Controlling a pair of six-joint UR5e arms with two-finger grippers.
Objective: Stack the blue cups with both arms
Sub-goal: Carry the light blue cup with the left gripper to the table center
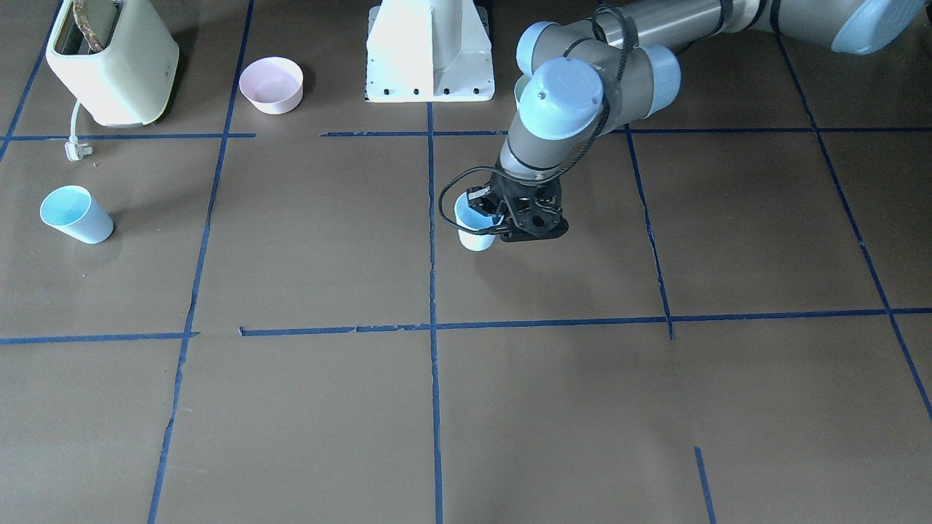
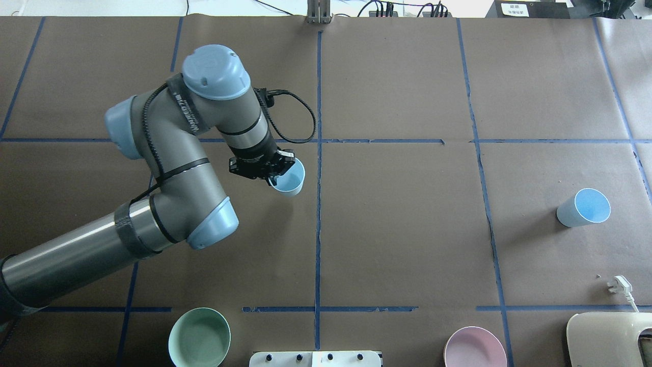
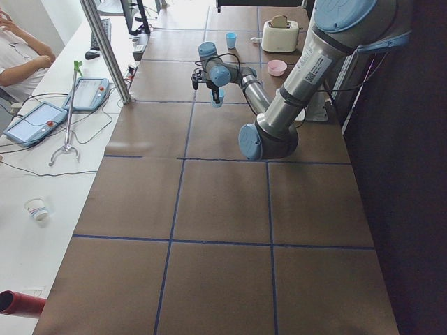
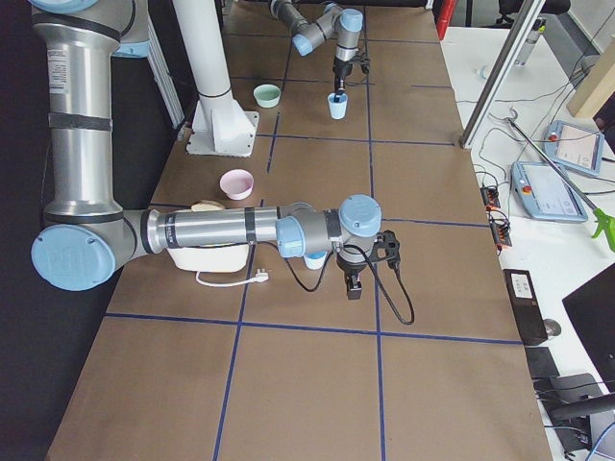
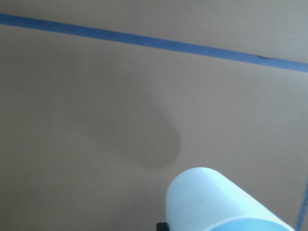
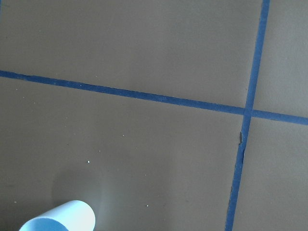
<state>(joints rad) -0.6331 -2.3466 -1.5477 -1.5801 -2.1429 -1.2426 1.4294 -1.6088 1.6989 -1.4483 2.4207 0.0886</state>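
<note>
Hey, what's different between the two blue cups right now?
The held blue cup is pinched at its rim by the left gripper; the free blue cup has nothing touching it. The held blue cup is beside the centre tape line; the free blue cup stands far to the robot's right, near the toaster plug. Both are pale-blue tapered tumblers, mouth up.

Brown table (image 2: 407,229), blue tape lines (image 2: 382,140)
</note>
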